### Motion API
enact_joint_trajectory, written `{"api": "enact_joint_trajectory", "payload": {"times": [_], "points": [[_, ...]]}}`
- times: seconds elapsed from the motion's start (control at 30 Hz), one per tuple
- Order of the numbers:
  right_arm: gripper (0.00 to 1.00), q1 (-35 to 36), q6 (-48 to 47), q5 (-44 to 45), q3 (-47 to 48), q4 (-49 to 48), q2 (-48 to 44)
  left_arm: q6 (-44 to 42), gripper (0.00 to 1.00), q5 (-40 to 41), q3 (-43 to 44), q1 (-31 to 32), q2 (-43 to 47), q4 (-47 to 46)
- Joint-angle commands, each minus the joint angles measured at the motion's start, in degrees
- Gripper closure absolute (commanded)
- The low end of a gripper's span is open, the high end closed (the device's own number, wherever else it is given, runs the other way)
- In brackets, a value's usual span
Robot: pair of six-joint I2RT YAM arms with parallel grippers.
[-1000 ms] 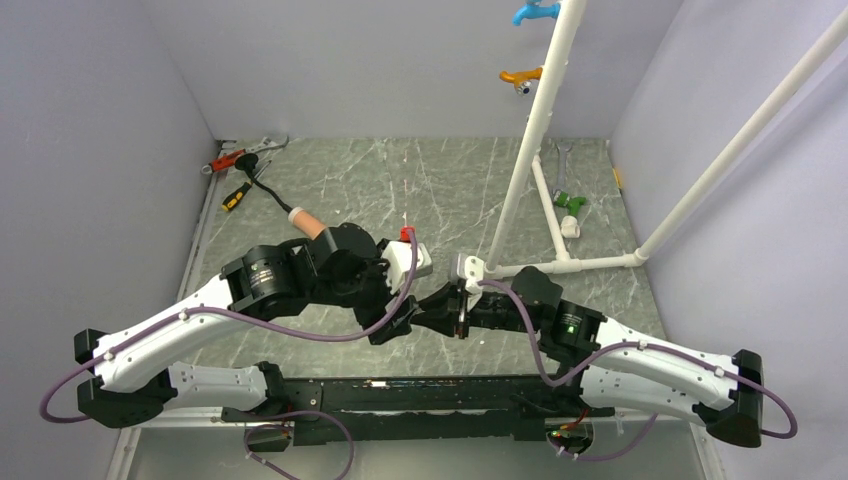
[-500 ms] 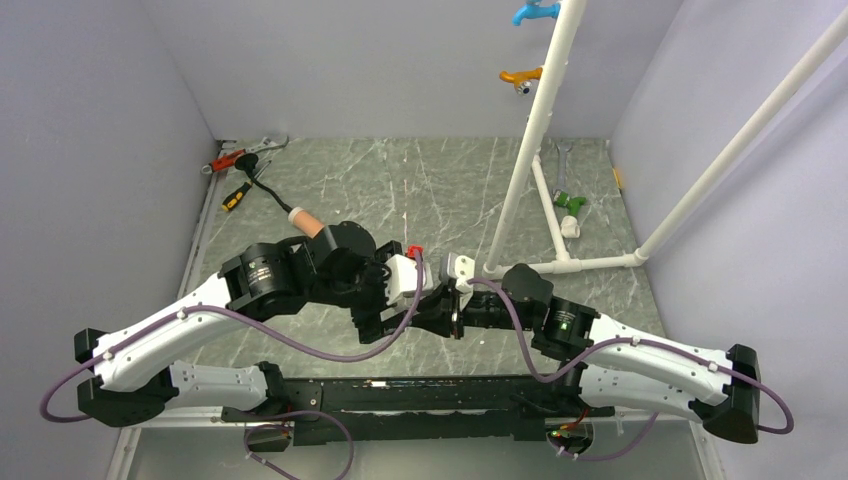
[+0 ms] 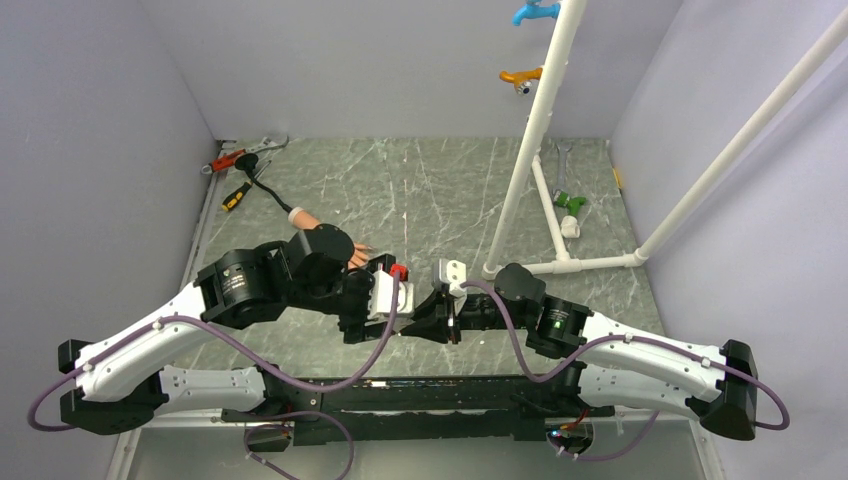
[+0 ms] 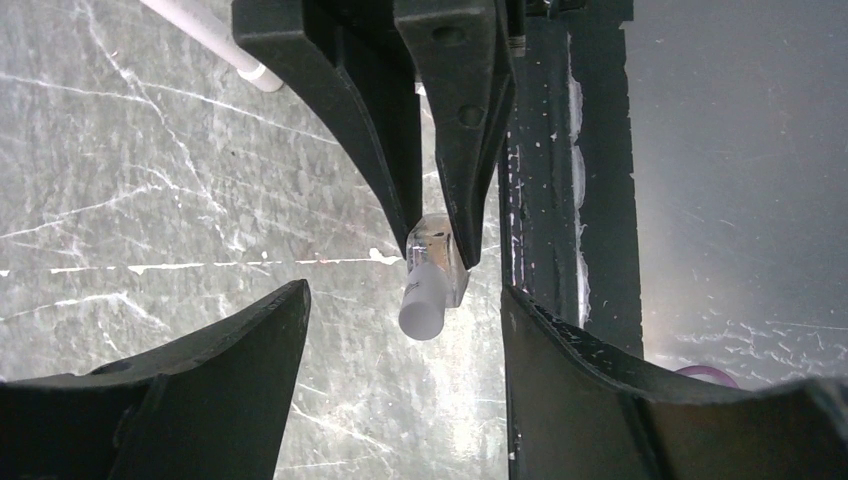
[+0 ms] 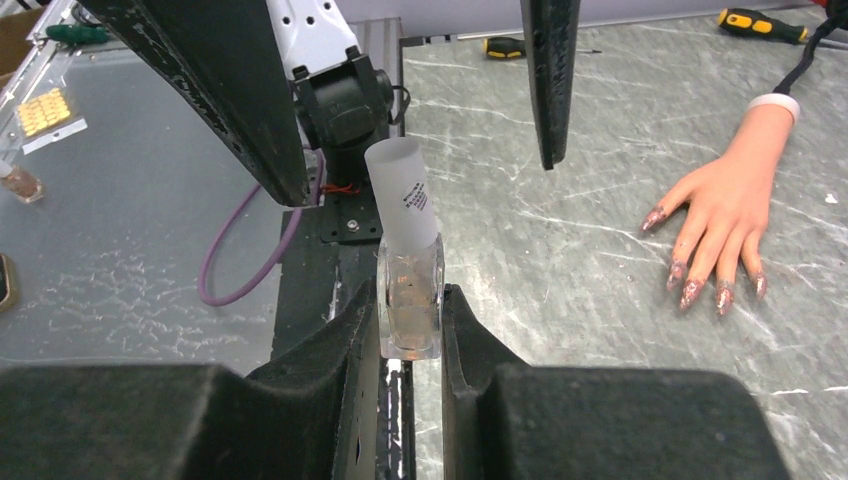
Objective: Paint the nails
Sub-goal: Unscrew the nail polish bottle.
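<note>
In the overhead view, the mannequin hand [image 3: 303, 218] is largely covered by the left arm. Only its wrist end and some fingertips are seen, and the nails cannot be made out there. Both grippers are crowded together in that view, so their jaws cannot be read from above. In the right wrist view, the hand is seen lying palm down on the surface [image 5: 560, 260], fingers spread, well apart from both grippers, with a white cuff [image 5: 775, 103] at the wrist. The nails [image 5: 690, 296] are seen as small, pinkish, speckled tips; finer detail cannot be resolved. The right gripper [image 5: 411, 300] is clamped on a small clear bottle [image 5: 409, 265], whose frosted cap [image 5: 398, 190] is tilted slightly. The left gripper [image 4: 403, 300] is held with its fingers apart, one on either side of the cap, not touching it.
</note>
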State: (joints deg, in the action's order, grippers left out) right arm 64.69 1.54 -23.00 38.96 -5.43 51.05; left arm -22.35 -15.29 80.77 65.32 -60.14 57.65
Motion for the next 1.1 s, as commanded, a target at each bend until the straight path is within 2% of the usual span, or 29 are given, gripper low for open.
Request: {"api": "enact_joint_trajectory", "payload": {"times": [0.0,0.23,0.37,0.5,0.7,0.83,1.0,1.07], "points": [[1.0,0.1,0.3,-1.8,1.8,-4.9,-1.3,-1.6,0.32,-3.0,-1.2,-0.1,1.2,-2.4],[1.0,0.1,0.5,-2.2,1.4,-5.3,-1.4,-1.0,0.43,-3.7,-2.7,-0.1,0.9,-3.9],[1.0,0.1,0.5,-2.0,1.0,-5.7,-1.7,-0.9,0.59,-3.0,-2.7,-0.1,0.5,-3.8],[1.0,0.1,0.4,-2.0,0.8,-5.7,-1.7,-0.6,0.67,-2.8,-2.6,-0.1,-0.4,-3.5],[1.0,0.1,0.3,-1.6,0.5,-5.8,-2.3,0.1,0.89,-3.7,-3.1,-0.1,-0.7,-4.2],[1.0,0.1,0.1,-0.6,0.2,-5.5,-2.6,2.2,0.97,-5.0,-3.2,-0.1,-1.1,-4.8],[1.0,0.2,-0.3,0.5,0.6,-4.5,-2.1,8.0,1.0,-5.8,-2.9,-0.1,-1.9,-6.3],[1.0,0.2,-0.3,0.9,0.4,-4.7,-2.2,11.0,1.0,-3.5,-1.4,-0.1,-2.8,-5.6]]}}
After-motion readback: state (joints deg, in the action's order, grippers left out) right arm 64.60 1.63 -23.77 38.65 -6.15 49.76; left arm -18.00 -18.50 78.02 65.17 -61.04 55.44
